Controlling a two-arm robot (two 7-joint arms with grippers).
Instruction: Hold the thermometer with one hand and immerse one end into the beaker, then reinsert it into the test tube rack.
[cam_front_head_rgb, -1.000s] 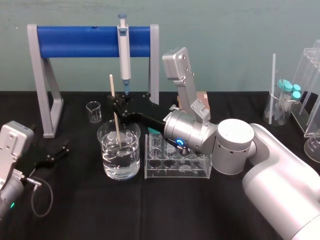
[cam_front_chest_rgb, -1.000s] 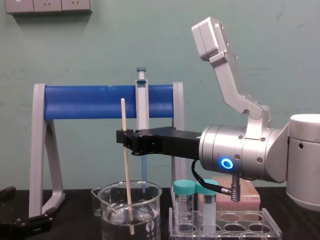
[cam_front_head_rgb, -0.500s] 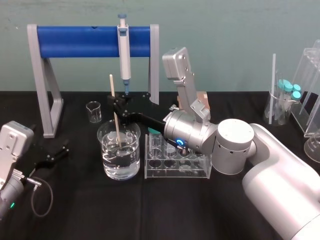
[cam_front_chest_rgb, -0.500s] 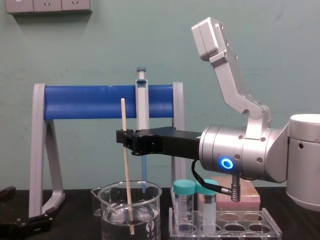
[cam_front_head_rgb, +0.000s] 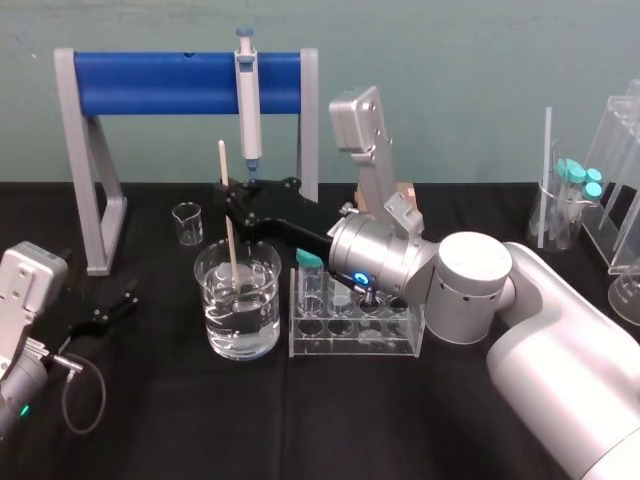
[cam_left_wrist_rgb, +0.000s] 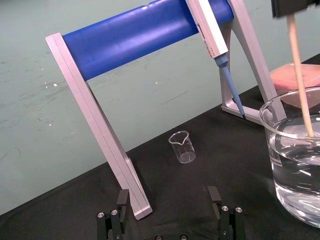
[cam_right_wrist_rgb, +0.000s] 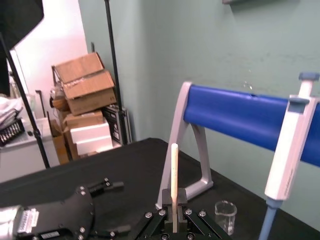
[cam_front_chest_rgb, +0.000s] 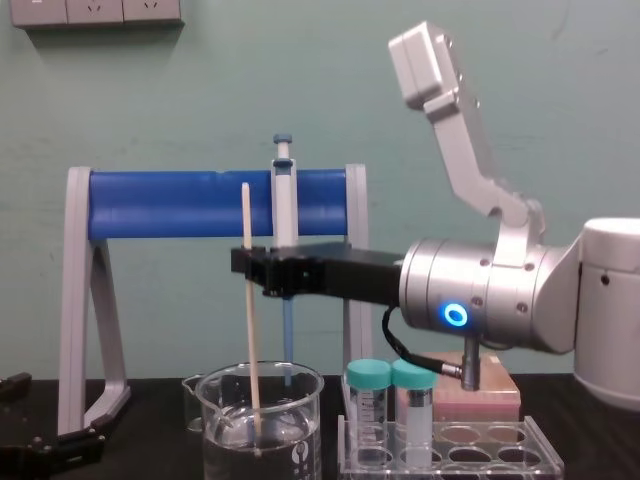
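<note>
R gripper (cam_front_head_rgb: 232, 200) clenched on thermometer (cam_front_head_rgb: 230, 245), centre frame, tip in beaker (cam_front_head_rgb: 241, 322): dip step. Next: lift, carry right to test tube rack (cam_front_head_rgb: 356, 338). L gripper (cam_front_head_rgb: 106, 310) lower left, released

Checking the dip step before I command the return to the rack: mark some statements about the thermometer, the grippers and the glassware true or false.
1. The right gripper is shut on the thermometer. True.
2. The thermometer's lower end is in the beaker's liquid. True.
3. The test tube rack stands right of the beaker. True.
4. The thermometer sits in a rack hole. False: it is held upright in the beaker.
5. The left gripper grips the beaker. False: it rests open, left of the beaker, apart from it.
6. The pipette lies flat beside the rack. False: it hangs from the blue stand.
</note>
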